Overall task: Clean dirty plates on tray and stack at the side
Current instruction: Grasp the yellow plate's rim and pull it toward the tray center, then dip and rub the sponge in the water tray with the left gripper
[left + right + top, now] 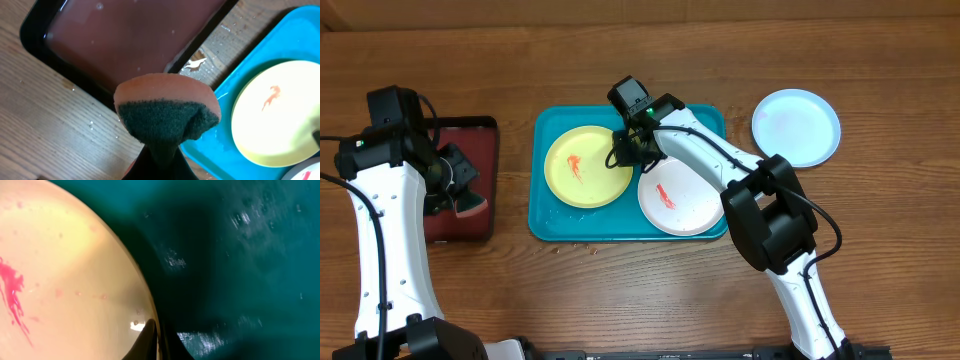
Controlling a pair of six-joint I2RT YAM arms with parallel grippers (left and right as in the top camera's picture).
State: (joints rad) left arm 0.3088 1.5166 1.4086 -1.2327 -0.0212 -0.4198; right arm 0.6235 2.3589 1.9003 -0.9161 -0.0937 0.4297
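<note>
Jaws of the right gripper (623, 152) look pinched on the thin rim of the yellow plate (578, 168), which lies left of them in the tray (542, 226) and is light, stiff and probably slippery; left gripper (460, 187) clamps a sponge (167, 107).

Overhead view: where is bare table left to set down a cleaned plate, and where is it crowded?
Free: the table below the light blue plate, toward the right edge; also the wide strip beyond the teal tray. Crowded: the tray itself, filled by the yellow-green plate, white plate and right gripper.
</note>
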